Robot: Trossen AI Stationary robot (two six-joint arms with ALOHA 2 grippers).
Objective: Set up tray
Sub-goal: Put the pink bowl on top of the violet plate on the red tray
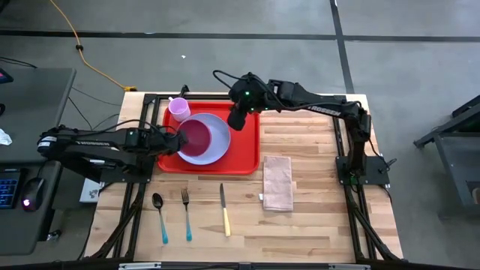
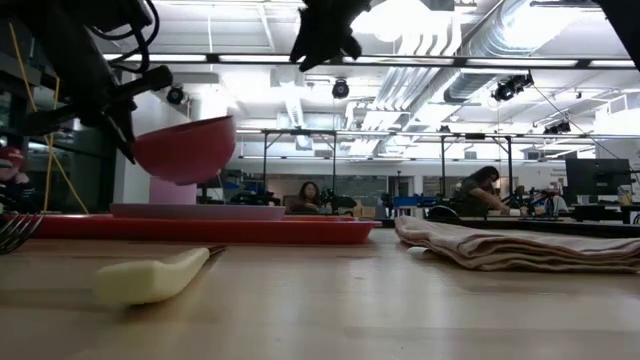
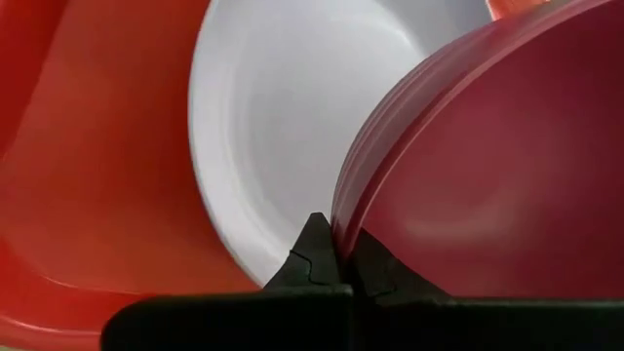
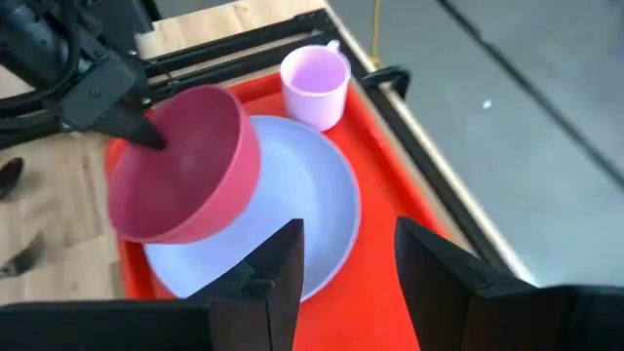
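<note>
A red tray (image 1: 244, 154) lies on the table with a lavender plate (image 1: 219, 144) on it and a pink cup (image 1: 178, 109) standing at its far left corner. My left gripper (image 1: 178, 138) reaches in from the table's left and is shut on a dark pink bowl (image 1: 196, 136), which hangs above the plate (image 2: 200, 211). My right gripper (image 4: 346, 273) hovers open above the tray's far right part (image 4: 390, 146), touching nothing. The left wrist view shows the bowl (image 3: 487, 175) over the plate (image 3: 283, 127). My left gripper pinches the bowl's rim (image 3: 343, 210) on its left side, one finger inside the bowl and one outside. The fingers (image 4: 136, 127) come steeply down from the table's left. The bowl (image 2: 185, 148) is lifted clear above the plate, slightly tilted.
On the bare wood near the tray lie a spoon (image 1: 159, 214), a fork (image 1: 186, 214) and a yellow-handled knife (image 1: 224, 214). A folded beige napkin (image 1: 277, 182) lies to the tray's right. People sit in the room beyond the table.
</note>
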